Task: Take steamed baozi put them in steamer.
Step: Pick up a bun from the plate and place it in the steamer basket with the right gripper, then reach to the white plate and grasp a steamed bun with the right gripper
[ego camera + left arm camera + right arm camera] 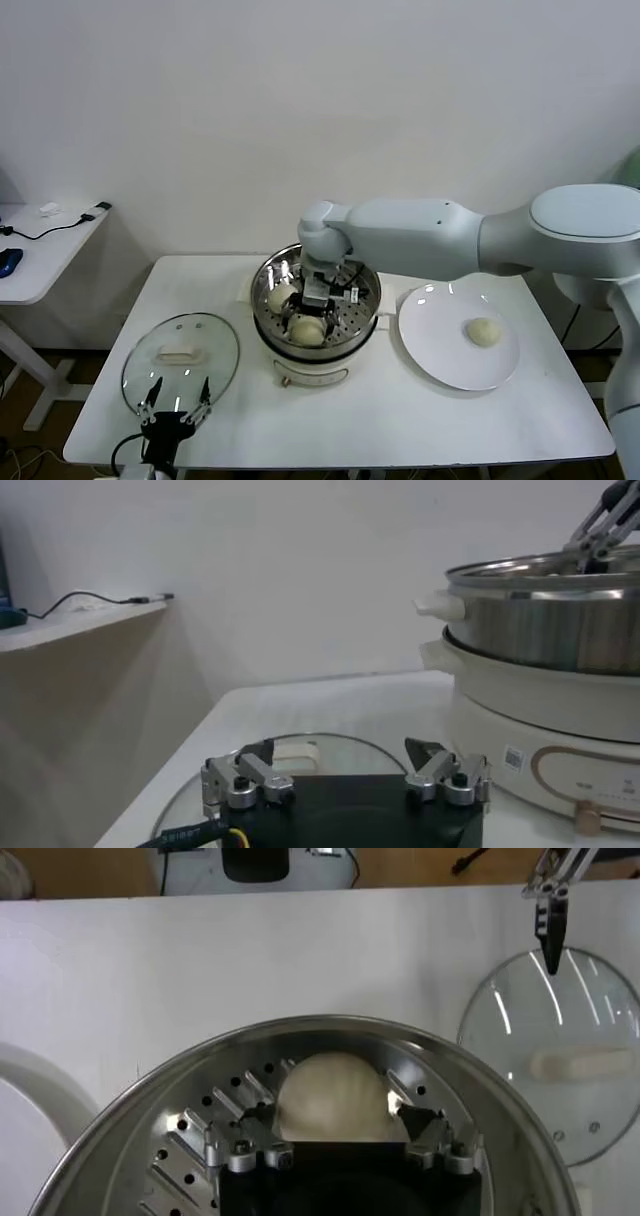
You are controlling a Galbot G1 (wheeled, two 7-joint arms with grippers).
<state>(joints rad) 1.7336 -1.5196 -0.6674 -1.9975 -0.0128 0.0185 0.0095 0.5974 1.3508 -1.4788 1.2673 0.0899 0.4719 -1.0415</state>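
The steel steamer [368, 305] stands mid-table on its white base. Two cream baozi [281, 297] [307, 330] lie on its perforated tray. My right gripper [318, 292] reaches down into the pot. In the right wrist view it [335, 1116] is open, its fingers on either side of a third baozi [332, 1088] that rests on the tray [190, 1133]. A fourth baozi [484, 331] lies on the white plate [440, 345] to the right. My left gripper [176, 412] is open and empty at the table's front left edge.
The glass lid [180, 360] with its white handle lies flat left of the steamer, just beyond the left gripper [345, 762]. The steamer's side [560, 630] rises close by. A side table [40, 250] with cables stands at the far left.
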